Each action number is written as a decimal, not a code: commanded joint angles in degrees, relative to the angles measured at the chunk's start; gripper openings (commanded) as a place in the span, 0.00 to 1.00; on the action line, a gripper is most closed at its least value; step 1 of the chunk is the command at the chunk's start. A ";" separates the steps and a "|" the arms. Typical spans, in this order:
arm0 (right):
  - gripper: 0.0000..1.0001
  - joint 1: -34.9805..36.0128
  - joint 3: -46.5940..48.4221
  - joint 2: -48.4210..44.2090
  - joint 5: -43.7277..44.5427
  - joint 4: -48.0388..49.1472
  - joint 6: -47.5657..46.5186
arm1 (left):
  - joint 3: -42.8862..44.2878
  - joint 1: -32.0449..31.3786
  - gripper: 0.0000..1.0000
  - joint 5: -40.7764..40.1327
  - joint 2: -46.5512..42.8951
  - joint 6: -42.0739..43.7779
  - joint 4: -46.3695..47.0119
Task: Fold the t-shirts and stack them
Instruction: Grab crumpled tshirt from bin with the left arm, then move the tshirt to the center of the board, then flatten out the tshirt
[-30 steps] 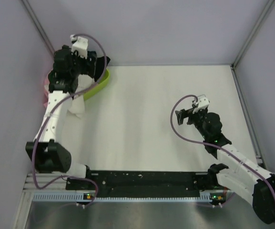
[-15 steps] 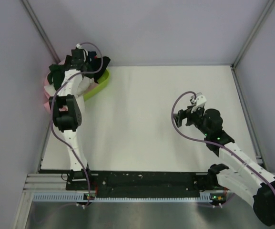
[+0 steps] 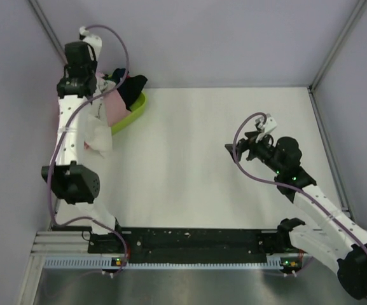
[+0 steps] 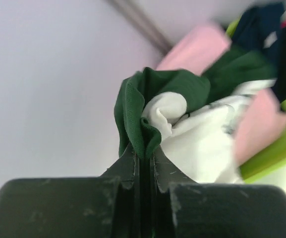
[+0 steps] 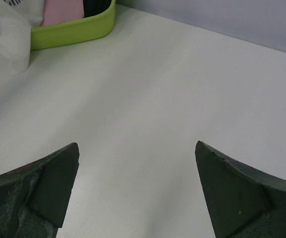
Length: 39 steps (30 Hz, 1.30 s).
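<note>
Left wrist view: left gripper (image 4: pixel 143 154) clamps the dark green t-shirt (image 4: pixel 197 144) over the basket (image 4: pixel 276 153), right gripper (image 5: pixel 136 148) gapes empty; the pink t-shirt (image 4: pixel 197 47) lying against it could drag out too.

The left gripper (image 4: pixel 143 154) has risen at the far left, drawing the dark green t-shirt (image 3: pixel 100 136) up from the basket (image 3: pixel 134 109); the right gripper (image 3: pixel 232 148) edged slightly farther

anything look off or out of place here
The dark green t-shirt is bunched in the shut left pincer, the white one hanging half out of the lime basket, its tail drooping toward the table. Other shirts lie heaped in the basket. Nothing looks damaged.
</note>
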 commanded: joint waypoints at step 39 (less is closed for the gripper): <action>0.57 16.59 25.80 49.08 -17.21 -24.17 13.61 | -57.67 -10.13 0.87 27.94 -32.91 4.70 -17.50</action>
